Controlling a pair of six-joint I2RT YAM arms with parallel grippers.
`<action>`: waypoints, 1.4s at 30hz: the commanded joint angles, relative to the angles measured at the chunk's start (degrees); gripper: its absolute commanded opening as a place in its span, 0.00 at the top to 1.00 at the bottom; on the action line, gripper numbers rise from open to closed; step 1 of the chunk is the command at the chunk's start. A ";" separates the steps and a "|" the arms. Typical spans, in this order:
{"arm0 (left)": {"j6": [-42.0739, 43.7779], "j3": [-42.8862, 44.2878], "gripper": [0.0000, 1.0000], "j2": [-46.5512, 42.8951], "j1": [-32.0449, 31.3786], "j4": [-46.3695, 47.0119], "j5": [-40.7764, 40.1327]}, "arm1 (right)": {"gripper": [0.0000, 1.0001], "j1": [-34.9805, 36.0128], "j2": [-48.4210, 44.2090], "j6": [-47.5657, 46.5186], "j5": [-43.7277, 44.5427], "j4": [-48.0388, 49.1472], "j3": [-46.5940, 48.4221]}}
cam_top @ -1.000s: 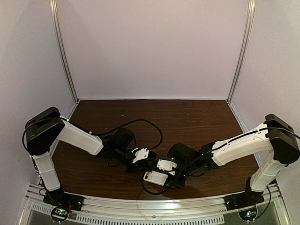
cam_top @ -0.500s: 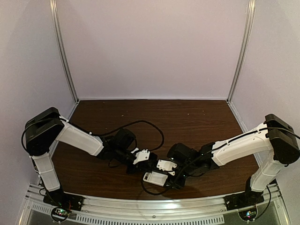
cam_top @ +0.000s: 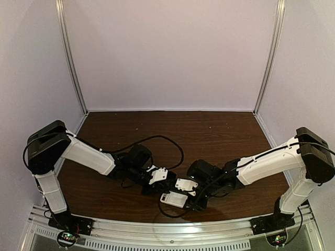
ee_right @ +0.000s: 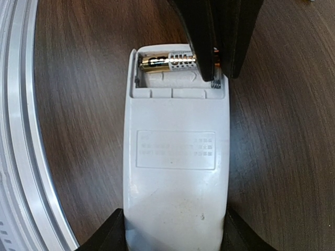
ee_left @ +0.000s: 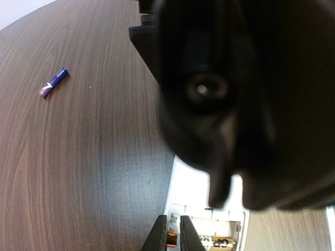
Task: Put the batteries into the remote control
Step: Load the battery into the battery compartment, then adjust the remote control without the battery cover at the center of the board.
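Observation:
The remote control [ee_right: 175, 157] lies white back up, its battery compartment open at the far end, and shows small near the table's front in the top view [cam_top: 174, 199]. My right gripper [ee_right: 175, 230] is shut on its near end, one finger on each long side. A gold-brown battery [ee_right: 167, 63] lies in the compartment. My left gripper [ee_left: 172, 222] pinches that battery's copper-coloured end [ee_left: 173, 239] between nearly closed fingers. The dark blue-purple battery [ee_left: 53, 82] lies alone on the wood, well away from the remote [ee_left: 201, 188].
A blurred black mass of the right arm [ee_left: 235, 94] fills most of the left wrist view above the remote. An aluminium rail [ee_right: 15, 130] runs along the table's near edge. A black cable [cam_top: 167, 144] loops over the brown table [cam_top: 209, 130]. White walls enclose three sides.
My left gripper has crept slightly down and right, closer onto the remote's open end. The right arm and the remote have stayed put.

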 commanded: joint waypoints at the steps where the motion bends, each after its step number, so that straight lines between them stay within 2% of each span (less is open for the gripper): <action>1: 1.20 -3.44 0.92 2.32 -2.13 -10.75 -2.04 | 1.00 -1.63 -2.83 2.46 5.76 -1.40 -0.62; 16: 2.76 -0.41 0.94 6.03 -3.48 -14.98 -0.58 | 1.00 -2.03 -3.60 -0.24 13.47 -3.58 0.65; 31: 4.21 3.98 0.93 10.62 -4.48 -18.97 -2.58 | 1.00 -3.33 -6.25 -2.20 20.55 -3.79 0.88; 42: 6.96 8.72 0.93 15.77 -4.70 -23.12 -3.57 | 1.00 -5.33 -5.99 -4.56 22.38 -2.03 0.41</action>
